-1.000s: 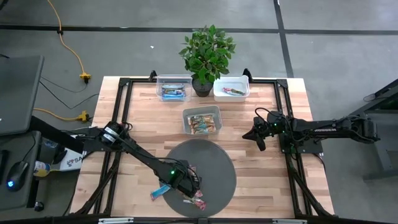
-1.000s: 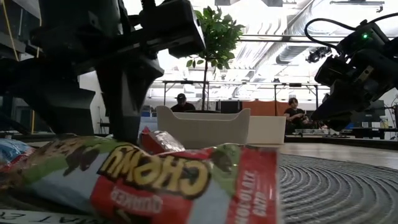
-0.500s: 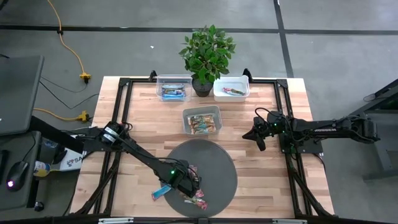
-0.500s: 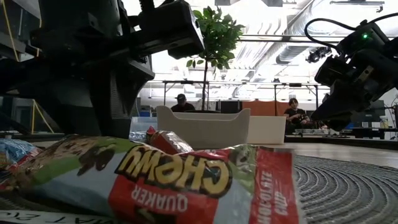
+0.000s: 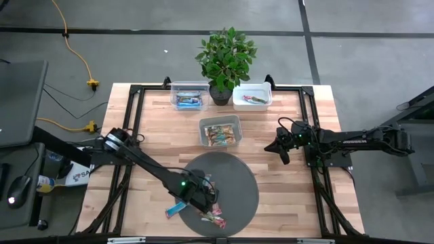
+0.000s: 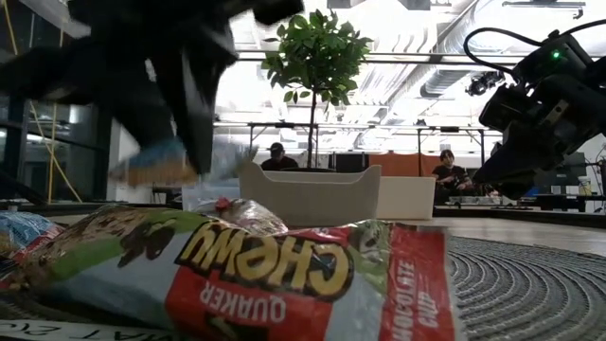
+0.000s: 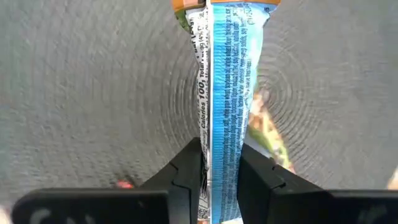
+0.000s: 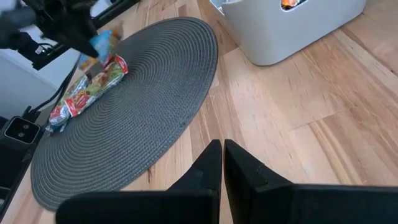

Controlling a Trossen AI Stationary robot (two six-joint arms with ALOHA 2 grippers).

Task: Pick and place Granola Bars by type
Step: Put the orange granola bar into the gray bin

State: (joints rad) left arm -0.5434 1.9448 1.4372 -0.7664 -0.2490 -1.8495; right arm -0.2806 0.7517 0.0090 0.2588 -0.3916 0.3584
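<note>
I had the left gripper clamped on a blue bar, pinched near one end so that most of the wrapper hung free over the grey round mat. My worry was that grip: a slick wrapper held by so little could slide out or swing on the way to a bin, and a fast carry would make it worse. The other risk I judged was the pile left at the mat's near edge; in the low view a red and green Chewy bar lay right up against the camera, and a low pass by the left arm could drag it off the mat. The right gripper hung with its fingers together above the bare counter on the right side, well apart from the mat. Three bins stood beyond the mat: the clear bin at the far left held blue bars, the white bin at the far right held a few red and pink ones, and the middle bin, nearest the mat, held yellow-brown ones. A potted plant stood between the two far bins, close enough to snag a careless approach.
</note>
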